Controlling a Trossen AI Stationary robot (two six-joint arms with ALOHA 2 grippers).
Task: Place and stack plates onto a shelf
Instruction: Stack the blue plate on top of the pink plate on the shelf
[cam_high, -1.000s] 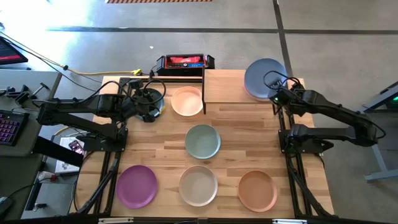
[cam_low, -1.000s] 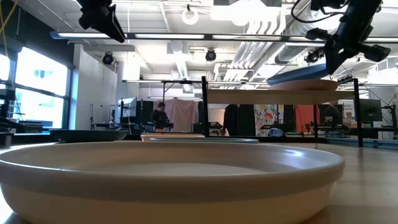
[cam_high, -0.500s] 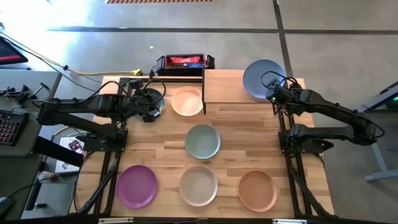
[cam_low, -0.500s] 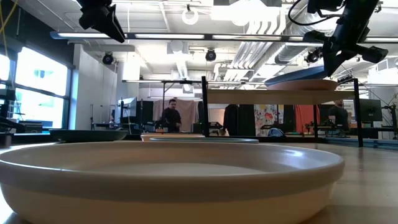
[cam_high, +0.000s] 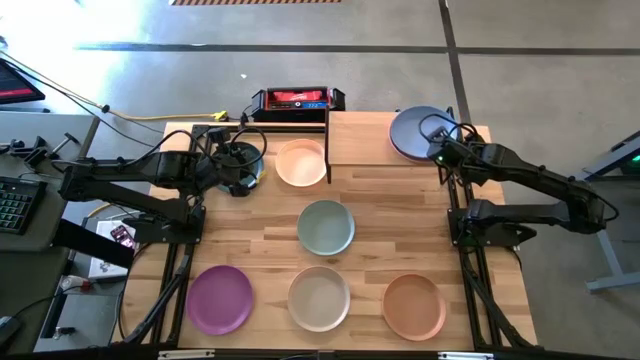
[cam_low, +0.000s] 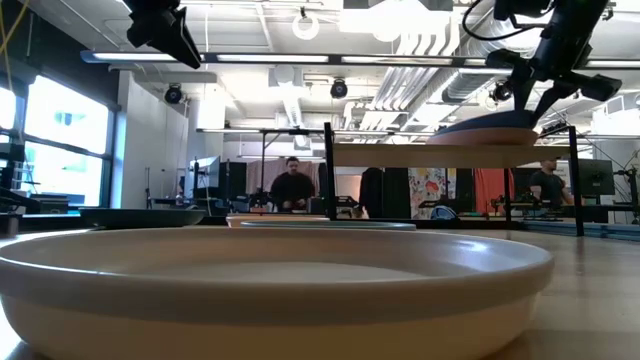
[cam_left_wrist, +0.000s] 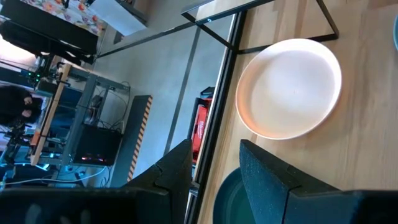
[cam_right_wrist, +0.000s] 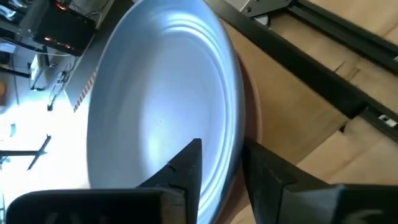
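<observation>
The blue-grey plate (cam_high: 416, 131) hides nearly all of the plate beneath it on the shelf (cam_high: 358, 140). The dark green plate (cam_left_wrist: 230, 198) beside the peach plate (cam_left_wrist: 289, 88) is cut off.

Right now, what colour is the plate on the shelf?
Blue-grey; the plate shows best in the right wrist view.

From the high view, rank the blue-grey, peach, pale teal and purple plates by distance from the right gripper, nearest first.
Measured from the right gripper, at the shelf's right end:
1. Blue-grey plate, on the shelf, right at the jaws.
2. Pale teal plate, table centre.
3. Peach plate, left of the shelf; close to the teal one in distance.
4. Purple plate, near-left corner.
</observation>
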